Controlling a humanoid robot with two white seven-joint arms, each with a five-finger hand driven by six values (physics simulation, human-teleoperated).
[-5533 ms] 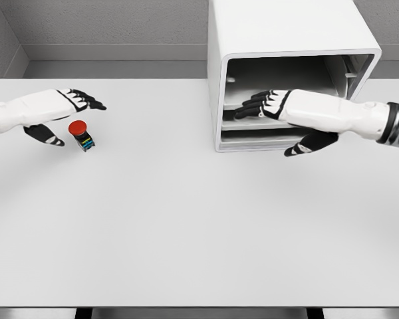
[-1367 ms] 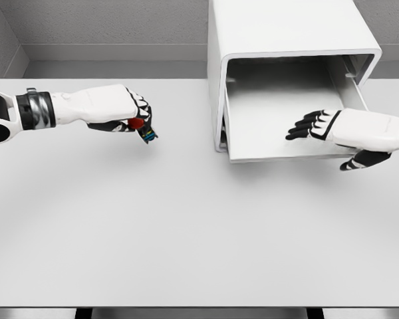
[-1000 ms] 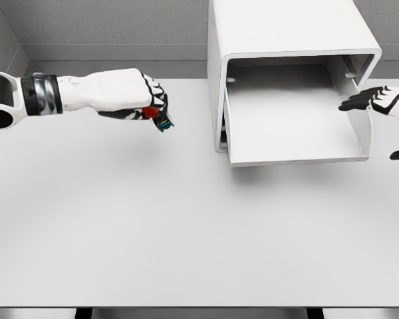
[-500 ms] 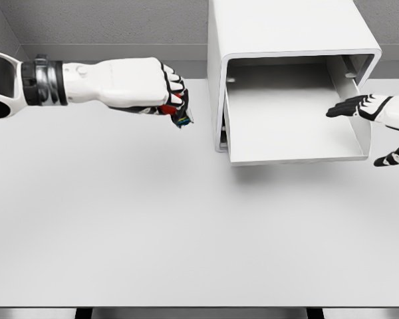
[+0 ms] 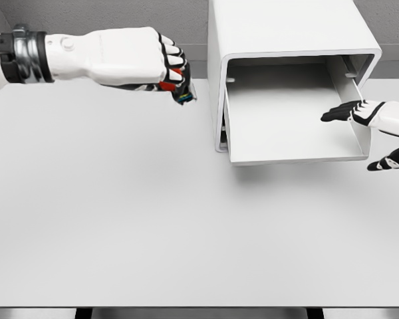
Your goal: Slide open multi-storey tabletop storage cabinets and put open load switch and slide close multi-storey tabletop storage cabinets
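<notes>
The white storage cabinet (image 5: pixel 286 30) stands at the back right of the table, its upper drawer (image 5: pixel 289 123) slid out toward me and empty. My left hand (image 5: pixel 163 66) is raised above the table just left of the cabinet, fingers curled around the load switch (image 5: pixel 183 95); only a red bit and its dark, colour-striped base peek out below the knuckles. My right hand (image 5: pixel 359 126) hovers at the drawer's right wall, fingers stretched flat and holding nothing.
The white table (image 5: pixel 153 219) spreads out in front of the cabinet. A grey wall runs along the back. A sliver of the cabinet's dark inside shows at the left edge of the open drawer.
My left hand has carried the switch up and to the right, closer to the cabinet. The right hand shifted slightly left and down along the drawer's right side.
</notes>
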